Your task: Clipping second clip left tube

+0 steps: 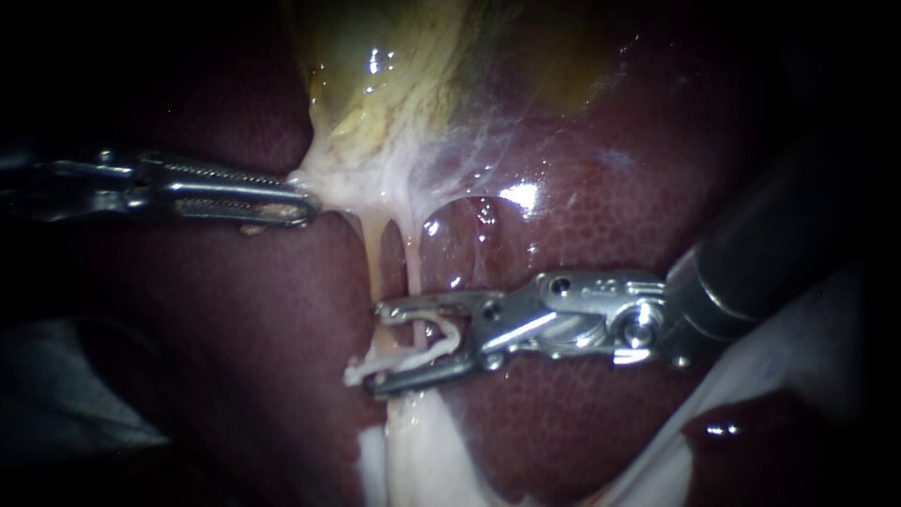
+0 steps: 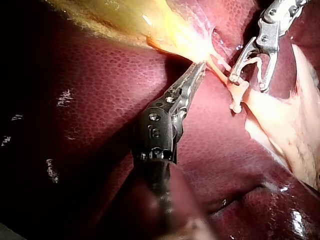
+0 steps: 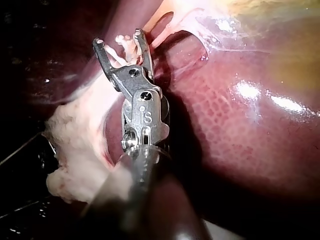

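Observation:
The yellowish gallbladder (image 1: 394, 75) lies on the dark red liver (image 1: 601, 225). Two pale tubes run down from its neck: the left tube (image 1: 374, 258) and the right tube (image 1: 414, 252). My left instrument (image 1: 305, 205) (image 2: 199, 67) comes in level from the left, its jaws shut on the pale tissue at the gallbladder's neck. My right instrument (image 1: 377, 345) (image 2: 247, 84) (image 3: 117, 39) has its jaws open and straddling both tubes lower down. A pale white clip (image 1: 441, 340) lies between them, one end poking out past the tips.
Whitish fatty tissue (image 1: 413, 451) hangs below the right instrument's jaws and bunches beside its shaft (image 3: 75, 150). A pale cloth (image 1: 798, 357) shows under the right shaft. A thin film of tissue (image 1: 488, 141) spans between gallbladder and liver.

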